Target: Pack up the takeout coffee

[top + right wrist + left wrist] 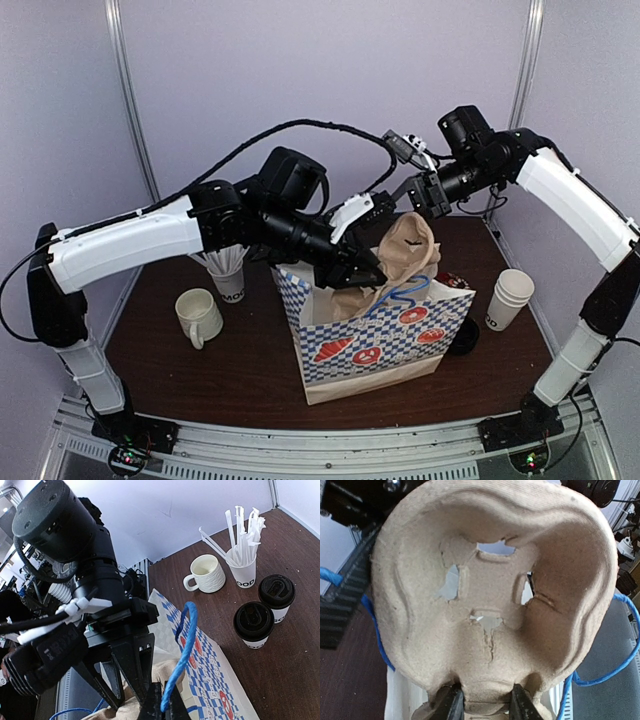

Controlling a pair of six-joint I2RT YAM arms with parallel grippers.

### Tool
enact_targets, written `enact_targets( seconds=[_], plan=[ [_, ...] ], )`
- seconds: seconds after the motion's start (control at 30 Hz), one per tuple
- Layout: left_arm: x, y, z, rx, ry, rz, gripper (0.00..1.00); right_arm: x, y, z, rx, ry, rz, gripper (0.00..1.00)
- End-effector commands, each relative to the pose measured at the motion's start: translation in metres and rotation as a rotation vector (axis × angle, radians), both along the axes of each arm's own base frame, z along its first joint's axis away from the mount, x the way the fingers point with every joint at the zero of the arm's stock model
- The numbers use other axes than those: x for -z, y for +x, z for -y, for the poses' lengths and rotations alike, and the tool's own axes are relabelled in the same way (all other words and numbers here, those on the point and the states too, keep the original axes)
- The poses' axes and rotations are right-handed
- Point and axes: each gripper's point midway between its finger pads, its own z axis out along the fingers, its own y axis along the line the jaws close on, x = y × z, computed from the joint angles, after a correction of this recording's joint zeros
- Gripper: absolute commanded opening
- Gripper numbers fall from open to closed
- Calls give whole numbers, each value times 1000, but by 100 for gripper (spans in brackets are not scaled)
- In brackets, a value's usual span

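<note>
Bag (370, 335) of blue-checked paper stands mid-worktop (250, 375), mouth up. Over its mouth hangs the pulp carrier (490, 605), tilted on edge. It looks light and fairly stiff, though the moulded centre is torn through in places and would likely crack further if bent.

The takeout coffee (254, 626) is not in the bag. Two lidded cups stand upright just beside each other, off the bag's far left side and near the straw cup (242, 570); the top view hides them under the left arm. Whether they are full cannot be told. If so, they will be heavy for their size, and the thin paper wall dents under a hard squeeze. The black lids are press-fit and could pop, so the best hold is probably around the body just below the lid, kept upright.

The left end effector (486, 706) pinches the carrier's narrow middle. The right end effector (162, 707) appears pressed together on the bag's blue handle (186, 630).
</note>
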Motion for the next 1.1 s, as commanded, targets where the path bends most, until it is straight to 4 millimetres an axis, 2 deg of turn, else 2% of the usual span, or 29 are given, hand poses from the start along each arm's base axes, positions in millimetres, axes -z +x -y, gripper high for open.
enact_targets(
  seconds=[0.0, 0.2, 0.23, 0.37, 0.47, 0.53, 0.6, 0.67, 0.7, 0.8, 0.93, 1.07],
  plan=[
    [14, 6, -4, -44, 94, 21, 25, -12, -6, 1, 17, 43, 13, 0],
    [46, 3, -19, -75, 273, -28, 25, -3, 1, -1, 45, 40, 3, 6],
    [48, 4, -21, -85, 294, -27, 25, -3, 3, -1, 51, 37, 2, 10],
    [57, 6, -25, -112, 350, -39, 25, -16, 11, 2, 67, 45, 1, 36],
    [59, 7, -28, -136, 381, -44, 25, -35, 25, 18, 101, 107, -39, 53],
    [60, 7, -31, -145, 401, -52, 25, -41, 38, 35, 144, 139, -51, 59],
    [62, 7, -33, -156, 422, -55, 25, -38, 57, 61, 230, 136, -41, 60],
    [64, 8, -36, -167, 440, -55, 25, -24, 72, 83, 312, 96, -29, 60],
    [65, 9, -37, -171, 449, -56, 25, -9, 80, 94, 362, 41, -14, 59],
    [69, 11, -38, -179, 472, -56, 25, 47, 85, 122, 445, -189, 65, 57],
    [75, 13, -38, -182, 491, -49, 25, 105, 72, 153, 467, -415, 139, 54],
    [80, 14, -33, -175, 501, -57, 25, 140, 52, 170, 448, -526, 159, 52]
  ],
)
